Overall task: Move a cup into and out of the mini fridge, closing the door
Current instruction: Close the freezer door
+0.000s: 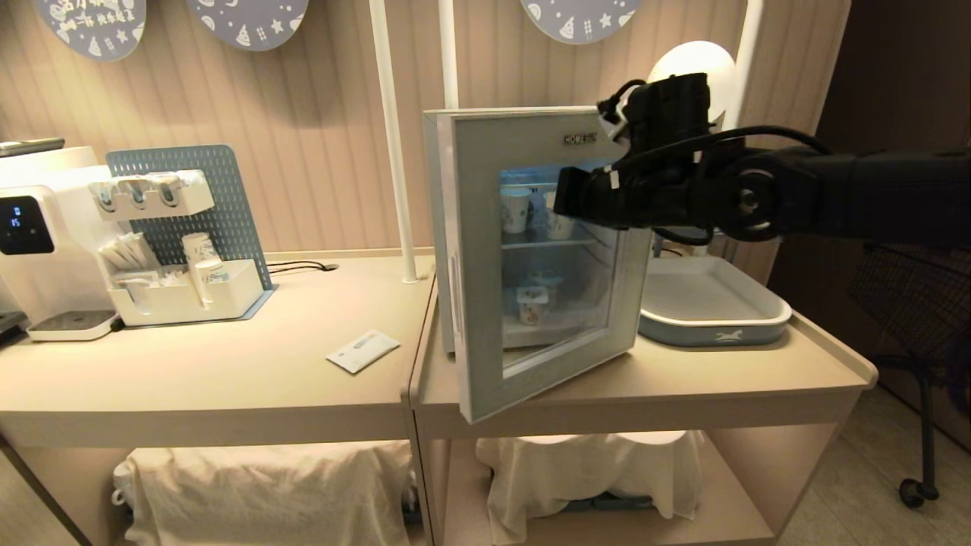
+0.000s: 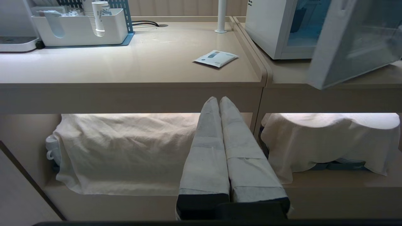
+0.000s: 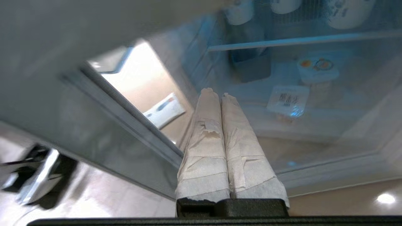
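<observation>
The white mini fridge [image 1: 438, 227] stands on the right table. Its door [image 1: 479, 318], hinged on the right, is swung partway open with the free edge toward me. Through the glass I see a cup on the fridge floor, and several cups [image 3: 348, 12] along the shelf. My right arm [image 1: 645, 189] reaches across the door's front. The right gripper [image 3: 216, 93] is shut and empty, tips close to the glass near the door frame [image 3: 103, 138]; contact is unclear. The left gripper [image 2: 219, 99] hangs shut below the table edge.
On the left table are a water dispenser [image 1: 38, 235], an organiser with paper cups [image 1: 190, 280] and a white packet [image 1: 362, 350]. A grey tray [image 1: 713, 303] sits right of the fridge. Cloth-covered items [image 1: 265, 485] fill the lower shelf. A wheeled cart [image 1: 918, 318] stands at far right.
</observation>
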